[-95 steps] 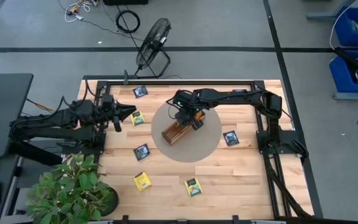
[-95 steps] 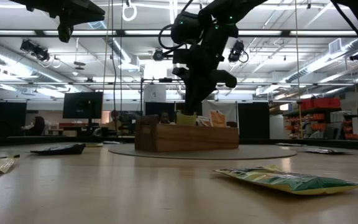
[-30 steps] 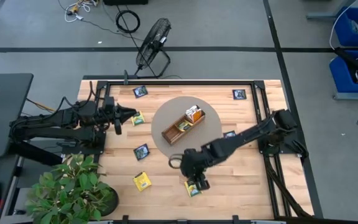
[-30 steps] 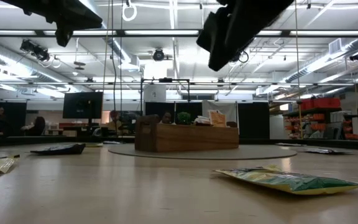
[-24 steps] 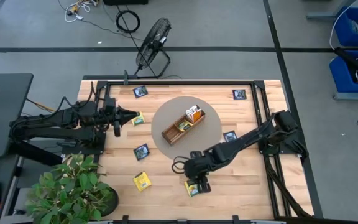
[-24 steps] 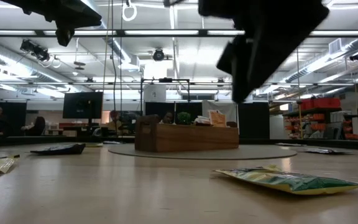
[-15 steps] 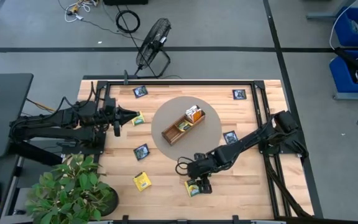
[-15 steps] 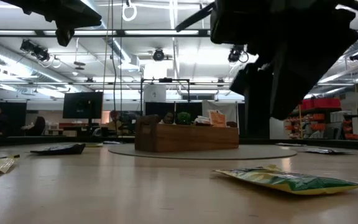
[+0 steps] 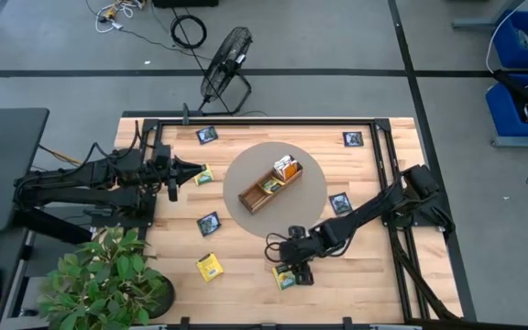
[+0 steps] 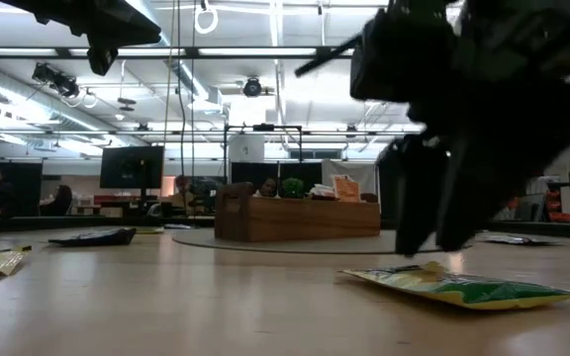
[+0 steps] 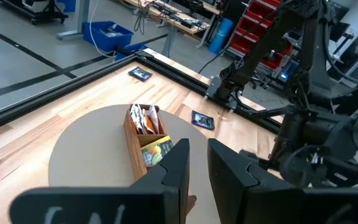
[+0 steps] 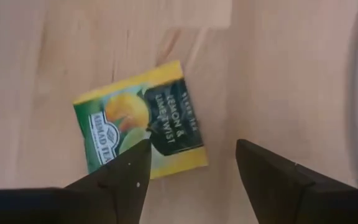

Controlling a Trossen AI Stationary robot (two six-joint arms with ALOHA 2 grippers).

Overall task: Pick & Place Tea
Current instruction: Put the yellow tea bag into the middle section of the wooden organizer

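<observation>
High view: we find the right gripper [image 9: 293, 272] low over the yellow-and-green square tea packet [image 9: 284, 276] near the table's front edge, its arm stretched long and low from the right-hand mount; the brown wooden three-compartment tray [image 9: 270, 184] sits on the grey round mat [image 9: 312, 203], well apart. The left gripper [image 9: 193, 168] waits by the left edge, next to a small yellow packet [image 9: 203, 174]. Low view: we see the right gripper's dark fingers [image 10: 411, 213] slanting downward, tips just above the packet's near end, not yet touching as far as we can tell. Left wrist view: the left fingers [image 11: 178, 163] stand close together with a narrow slit between them, holding nothing, aimed at the tray. Right wrist view: the right fingers are spread wide, one tip over the packet's edge, the other over bare wood. Our worry: the packet lies flat and askew to the jaws, so closing may skid it along the wood or pinch only a corner, and it could slip out on the lift.
</observation>
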